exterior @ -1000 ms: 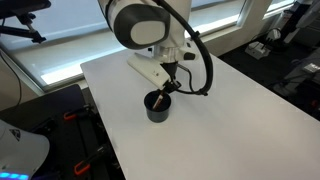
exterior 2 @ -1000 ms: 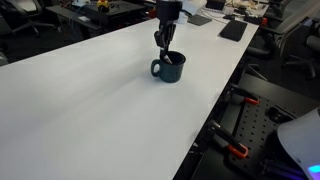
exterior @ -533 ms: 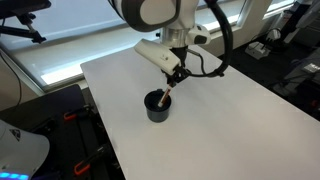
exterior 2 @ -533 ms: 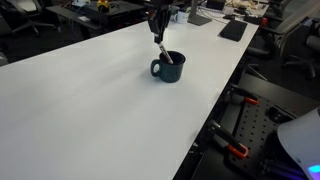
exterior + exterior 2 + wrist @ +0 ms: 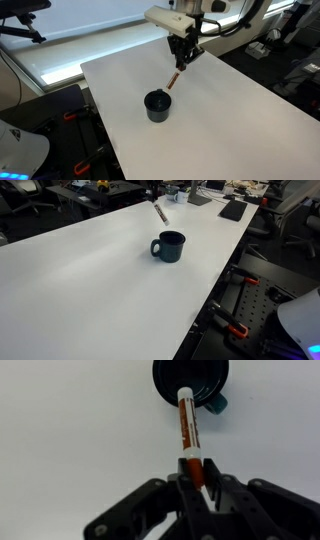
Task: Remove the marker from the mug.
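Where the white table (image 5: 230, 110) shows in an exterior view, items are recorded from left to right.

Mug (image 5: 157, 105): dark, upright on the table, below the gripper and offset to its left.

Marker (image 5: 172, 80): hanging in the air between mug and gripper, tilted. Its lower end points toward the mug but is apart from the rim.

Gripper (image 5: 183, 58): above both, jaws drawn in tight on the marker's upper end.

In the wrist view the gripper (image 5: 197, 485) shows its fingers (image 5: 178, 488) pressed close on either side of the marker (image 5: 188, 432). The marker runs forward from the fingertips, reddish along the body and pale at the far end. The mug (image 5: 190, 372) lies beyond that end, with its handle (image 5: 218, 405) to the right. This view does not show whether the tip is level with the mug's opening or above it.

In an exterior view the marker (image 5: 161, 212) hangs above the mug (image 5: 170, 246), clear of it.
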`<action>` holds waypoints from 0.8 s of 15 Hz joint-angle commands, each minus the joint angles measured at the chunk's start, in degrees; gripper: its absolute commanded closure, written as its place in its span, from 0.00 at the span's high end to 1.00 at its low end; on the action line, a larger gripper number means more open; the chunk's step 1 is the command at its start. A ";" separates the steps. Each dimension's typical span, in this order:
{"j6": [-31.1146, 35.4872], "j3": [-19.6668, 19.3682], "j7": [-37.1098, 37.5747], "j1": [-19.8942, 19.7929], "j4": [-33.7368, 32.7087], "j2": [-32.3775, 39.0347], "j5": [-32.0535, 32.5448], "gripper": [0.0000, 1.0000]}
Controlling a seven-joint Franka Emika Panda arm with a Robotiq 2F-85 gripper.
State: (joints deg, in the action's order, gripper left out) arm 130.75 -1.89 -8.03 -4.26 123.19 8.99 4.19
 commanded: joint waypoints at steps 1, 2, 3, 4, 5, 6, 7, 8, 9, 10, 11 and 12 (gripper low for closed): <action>-7.07 -0.41 4.32 0.88 -7.39 3.62 0.01 0.05; -8.02 -0.44 5.01 0.84 -8.93 4.71 -0.34 0.05; -8.86 -0.46 5.86 0.73 -10.53 6.03 -0.98 0.05; -9.59 -0.49 6.82 0.64 -11.95 7.26 -1.65 0.05; -9.15 -0.55 8.02 0.56 -13.18 8.71 -2.53 0.05; -8.48 -0.56 8.91 0.39 -14.18 9.94 -3.69 0.05; -6.95 -0.64 9.94 0.20 -15.06 11.36 -4.77 0.05; -5.71 -0.76 10.86 0.07 -15.95 12.64 -5.64 0.05; -4.66 -0.83 11.27 -0.22 -16.89 13.86 -6.59 0.05; -3.66 -1.07 12.14 -0.44 -18.05 15.27 -7.38 0.05; -2.83 -1.32 12.81 -0.62 -19.03 16.47 -8.02 0.05; -2.16 -1.64 13.81 -0.91 -20.21 17.84 -8.73 0.05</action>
State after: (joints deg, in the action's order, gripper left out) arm 127.25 -2.79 2.86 -4.69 107.10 23.12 -2.35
